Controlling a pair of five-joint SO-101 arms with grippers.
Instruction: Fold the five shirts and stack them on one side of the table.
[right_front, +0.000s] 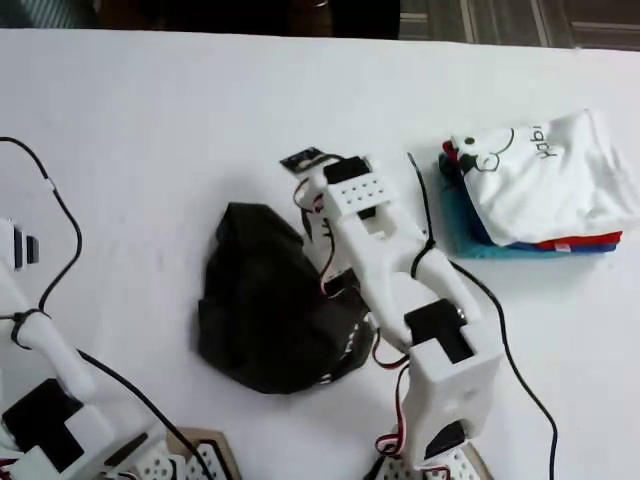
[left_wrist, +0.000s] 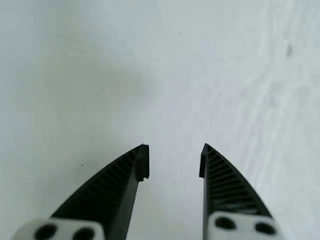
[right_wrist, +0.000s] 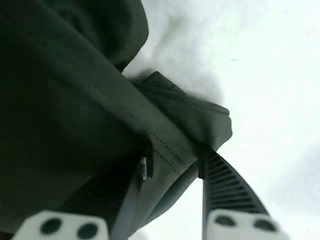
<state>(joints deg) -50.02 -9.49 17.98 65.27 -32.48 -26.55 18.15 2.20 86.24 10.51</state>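
A white table (right_front: 150, 120) seen from above holds five shirts and two robot arms. One black shirt (right_front: 265, 300) lies crumpled and unfolded near the middle. At the table's right side sits one stack (right_front: 480, 235) of four folded shirts: white on top, then red, dark blue and teal edges beneath.

The right arm (right_front: 400, 260) stretches over the black shirt's right edge. The right gripper (right_wrist: 173, 162) is partly open, with a stitched hem of the shirt lying between its two fingers. The left gripper (left_wrist: 173, 160), narrowly parted and holding nothing, hangs over bare tabletop.
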